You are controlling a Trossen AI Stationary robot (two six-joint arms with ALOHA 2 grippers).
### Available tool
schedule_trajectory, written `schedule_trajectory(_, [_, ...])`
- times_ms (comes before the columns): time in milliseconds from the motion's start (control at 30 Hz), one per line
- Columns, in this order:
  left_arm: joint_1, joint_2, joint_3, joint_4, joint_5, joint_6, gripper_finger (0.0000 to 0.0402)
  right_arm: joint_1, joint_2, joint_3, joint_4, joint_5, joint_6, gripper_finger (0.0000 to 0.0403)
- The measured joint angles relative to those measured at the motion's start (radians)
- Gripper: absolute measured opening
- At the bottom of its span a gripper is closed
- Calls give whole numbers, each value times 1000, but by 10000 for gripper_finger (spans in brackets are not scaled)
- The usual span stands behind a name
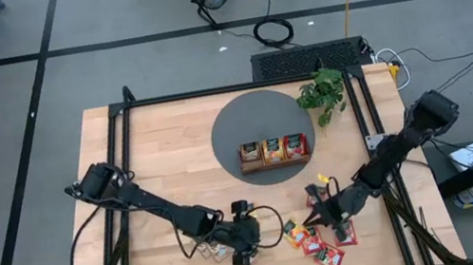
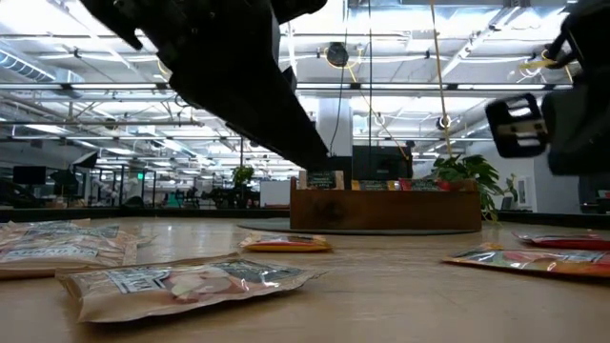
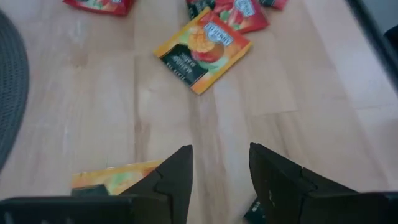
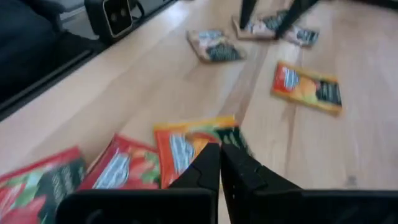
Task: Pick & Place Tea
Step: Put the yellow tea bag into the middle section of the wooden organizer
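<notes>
Several tea sachets lie flat on the wooden table near its front edge: red and orange ones (image 1: 317, 239) toward the right, pale ones (image 1: 203, 247) toward the left. My right gripper (image 4: 219, 152) is shut, its tips low over an orange sachet (image 4: 183, 146) with red ones (image 4: 121, 167) beside it. My left gripper (image 3: 219, 167) stands open above bare wood. An orange sachet (image 3: 202, 50) lies ahead of it, and another (image 3: 112, 177) lies beside one finger. In the high view my left gripper (image 1: 242, 250) is between the two groups. My right gripper's shut fingertips stand slanting down over the near edge of the orange sachet (image 4: 199, 138), which lies flat on the table. I cannot tell whether they touch it.
A brown wooden tray (image 1: 275, 163) with sachets in its three compartments stands on a dark round mat (image 1: 235, 123) at the table's far middle. A small green plant (image 1: 321, 91) is behind it on the right. Bare wood lies left of the mat.
</notes>
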State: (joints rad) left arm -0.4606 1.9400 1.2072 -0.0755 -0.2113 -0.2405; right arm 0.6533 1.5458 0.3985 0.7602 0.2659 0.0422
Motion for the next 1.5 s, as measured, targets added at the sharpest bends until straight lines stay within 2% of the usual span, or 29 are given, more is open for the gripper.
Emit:
schedule_trajectory(200, [1,0,0,-51,-17,-28,161,-6,5,56,1,-1,-35,3])
schedule_trajectory(333, [24,-18,-1,-194,-124,-178,161,-35,18,100,0,22,16,1])
schedule_trajectory(467, [51,-49,-1,-269,-145,-214,161,-89,104,179,-33,-11,0,1])
schedule_trajectory(567, [54,-60,-14,-280,-102,-207,161,-139,200,264,-78,-37,-13,1])
schedule_trajectory(667, [55,-82,-42,-262,-77,-176,161,-189,289,335,-95,-45,-26,0])
schedule_trajectory(800, [56,-132,-98,-236,-66,-185,161,-230,348,399,-90,-114,-53,0])
schedule_trajectory(1067, [60,-216,-262,-5,-11,-189,161,-262,413,470,-87,-171,-70,0])
schedule_trajectory(1133, [66,-216,-272,51,-6,-190,161,-263,435,484,-88,-166,-72,0])
schedule_trajectory(1500, [75,-211,-280,51,-13,-204,161,-294,465,497,-169,-147,-46,0])
